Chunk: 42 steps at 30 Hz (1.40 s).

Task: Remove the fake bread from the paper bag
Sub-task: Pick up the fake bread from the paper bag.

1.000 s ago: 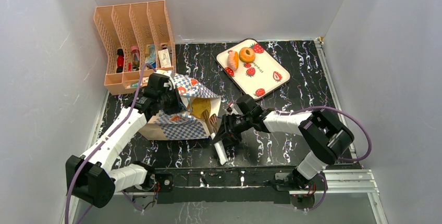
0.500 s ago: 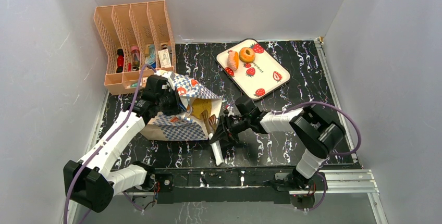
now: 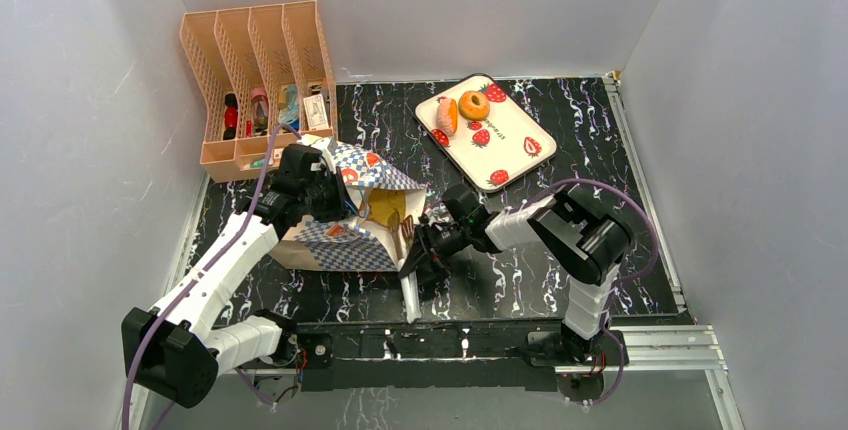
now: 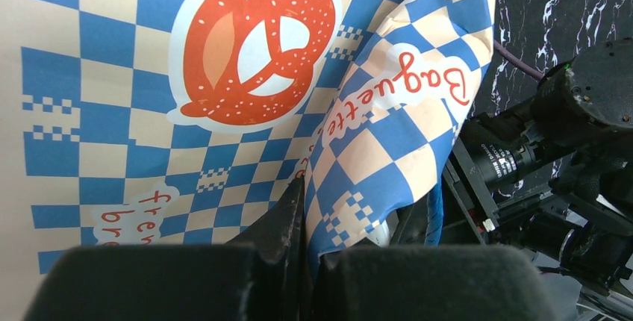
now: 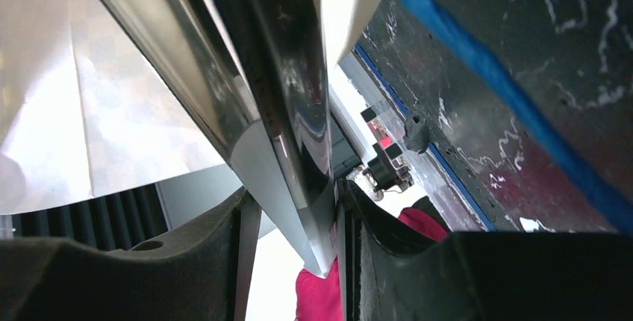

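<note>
The paper bag (image 3: 340,240) lies on its side with its mouth open to the right. My left gripper (image 3: 322,188) is shut on a fold of the bag's chequered upper edge (image 4: 351,157), its fingertips (image 4: 295,201) pinching the paper. Inside the mouth show a yellow-orange loaf (image 3: 384,210) and the brownish heads of metal tongs. My right gripper (image 3: 425,250) sits at the mouth, shut on the pair of shiny metal tongs, whose handle end sticks out toward the near edge.
A strawberry-print tray (image 3: 510,145) at the back holds a ring donut (image 3: 474,105) and a pinkish roll (image 3: 446,116). A peach file rack (image 3: 255,80) stands at the back left. A metal rail (image 3: 500,340) runs along the near edge.
My right gripper has slid a little left toward the bag's mouth, carrying the metal tongs with it. The left gripper keeps its hold on the bag.
</note>
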Motion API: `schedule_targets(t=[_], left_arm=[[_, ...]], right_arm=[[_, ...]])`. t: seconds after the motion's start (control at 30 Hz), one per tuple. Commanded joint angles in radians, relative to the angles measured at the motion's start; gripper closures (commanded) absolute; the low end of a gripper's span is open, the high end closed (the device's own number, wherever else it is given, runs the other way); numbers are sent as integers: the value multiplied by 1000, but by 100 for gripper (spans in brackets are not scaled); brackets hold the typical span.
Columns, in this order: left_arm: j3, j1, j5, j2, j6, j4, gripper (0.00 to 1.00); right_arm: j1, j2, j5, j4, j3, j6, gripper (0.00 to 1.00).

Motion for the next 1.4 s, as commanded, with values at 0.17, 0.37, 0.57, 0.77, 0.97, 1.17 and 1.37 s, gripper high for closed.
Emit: schedule_targets(t=[0.17, 0.37, 0.57, 0.77, 0.97, 1.17, 1.37], left_arm=[[-10, 4, 29, -46, -7, 5, 100], [-26, 1, -16, -55, -32, 5, 100], [-32, 2, -89, -69, -64, -11, 100], [-14, 2, -170, -71, -86, -46, 100], [1, 2, -238, -59, -109, -66, 100], [41, 2, -249, 7, -137, -57, 100], [108, -1, -259, 109, -159, -36, 100]], right_arm=[[-3, 10, -8, 107, 32, 50, 92], [-6, -73, 7, 190, -39, 138, 100], [-6, -172, 27, 272, -95, 229, 100], [-6, -260, 48, 276, -122, 269, 100], [-6, -360, 64, 249, -154, 298, 100], [-6, -444, 82, 248, -183, 335, 100], [-4, -518, 97, 227, -207, 351, 100]])
